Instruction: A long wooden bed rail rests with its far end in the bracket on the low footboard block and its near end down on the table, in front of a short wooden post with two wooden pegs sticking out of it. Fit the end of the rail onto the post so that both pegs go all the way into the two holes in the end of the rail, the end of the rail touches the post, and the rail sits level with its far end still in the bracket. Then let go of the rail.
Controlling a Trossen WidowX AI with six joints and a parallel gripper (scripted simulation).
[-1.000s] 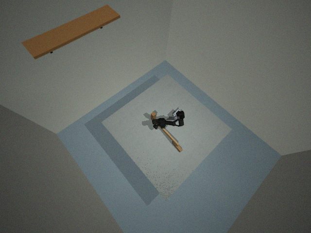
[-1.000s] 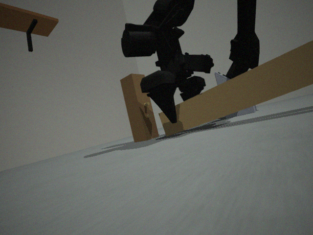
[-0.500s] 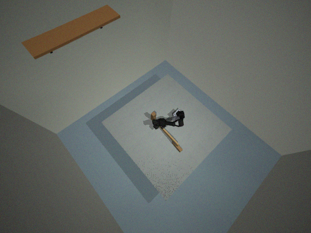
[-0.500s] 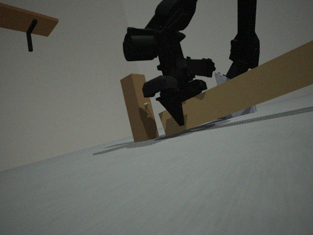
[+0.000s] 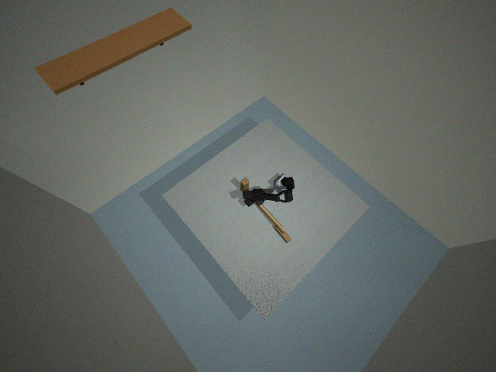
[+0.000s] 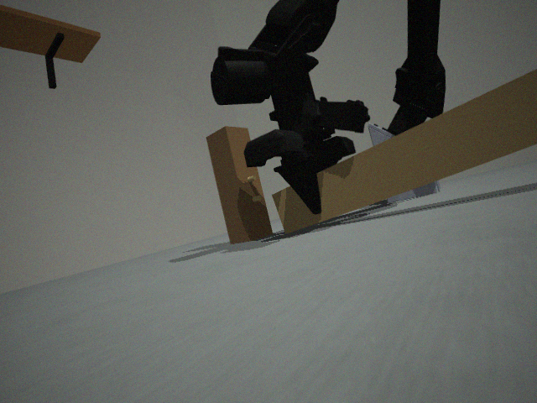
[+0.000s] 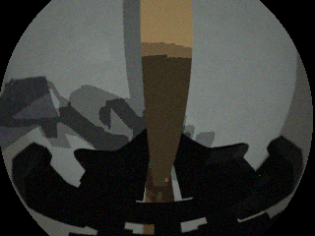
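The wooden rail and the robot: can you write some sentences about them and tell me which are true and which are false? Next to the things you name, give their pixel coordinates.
1. The gripper (image 5: 249, 201) (image 6: 315, 208) (image 7: 159, 129) is shut on the bed rail (image 5: 271, 217) (image 6: 416, 160) (image 7: 167, 29). True.
2. The post (image 5: 244, 184) (image 6: 221, 186) lies flat on the table. False: it stands up.
3. Two pegs (image 6: 250, 178) (image 6: 257, 198) stick out of the post. True.
4. The rail's near end touches the post. False: there is a gap between them.
5. The rail slopes. True.
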